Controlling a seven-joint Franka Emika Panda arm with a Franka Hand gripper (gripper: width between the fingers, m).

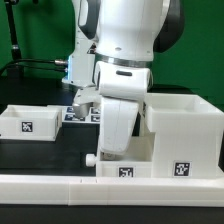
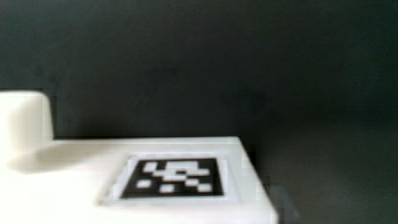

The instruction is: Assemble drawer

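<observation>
The large hollow white casing [image 1: 182, 128] stands at the exterior view's right, with a tag on its front. One small tray [image 1: 28, 121] sits at the left. A second tray [image 1: 128, 168], with its knob [image 1: 90, 158] pointing left, lies just left of the casing. My gripper [image 1: 114, 150] hangs straight down over this second tray, and my white hand hides the fingers. The wrist view shows a white tray face with a tag [image 2: 175, 177] and a white knob [image 2: 22, 125]. No fingers show there.
The marker board [image 1: 84, 113] lies flat behind my arm. A low white border wall [image 1: 110, 190] runs along the table's front edge. The table top [image 2: 267, 70] is black.
</observation>
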